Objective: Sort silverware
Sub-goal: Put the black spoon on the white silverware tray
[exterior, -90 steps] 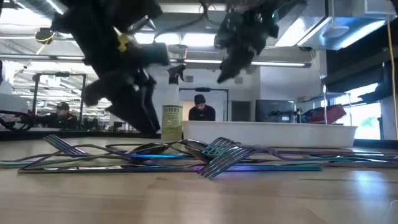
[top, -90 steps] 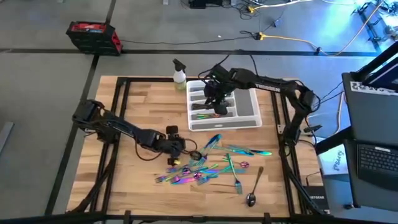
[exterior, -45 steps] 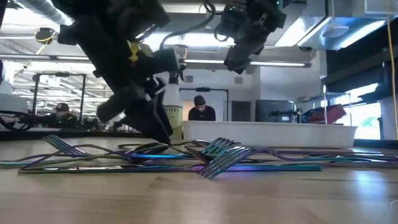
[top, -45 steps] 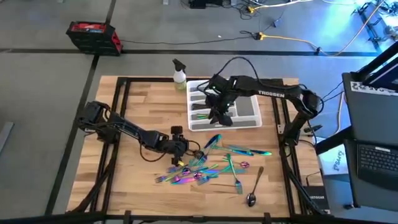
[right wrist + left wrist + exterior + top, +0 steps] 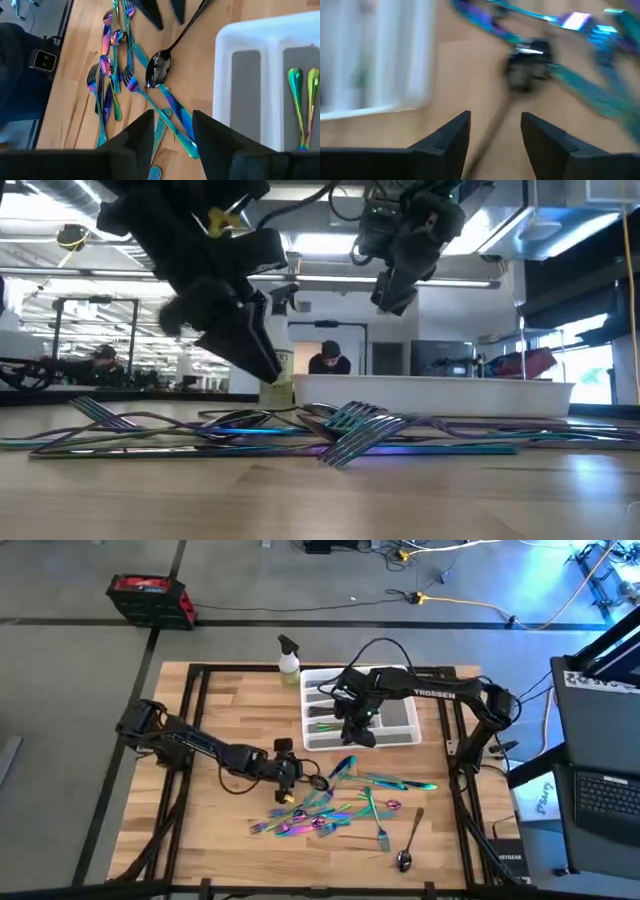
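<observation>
The silverware (image 5: 335, 805), slim iridescent forks, spoons and knives, lies in a loose pile on the wooden table near its front (image 5: 340, 425). My left gripper (image 5: 295, 775) hovers open at the pile's left end, above the table (image 5: 262, 365). A dark spoon (image 5: 158, 67) lies below it, and the handle runs between the fingers in the left wrist view (image 5: 495, 135). My right gripper (image 5: 358, 732) is open and empty above the near rim of the white tray (image 5: 405, 732). Two greenish spoons (image 5: 296, 82) lie in one tray compartment.
A spray bottle (image 5: 288, 658) stands at the tray's far left corner. A second dark spoon (image 5: 405, 858) lies apart at the pile's near right. Bare wood lies left of the pile. People show in the room behind (image 5: 330, 360).
My left gripper dipped to the pile's left end, then rose a little above it. My right gripper has moved from over the tray's compartments toward the table's near edge, to the tray's near rim. The silverware lies as before.
</observation>
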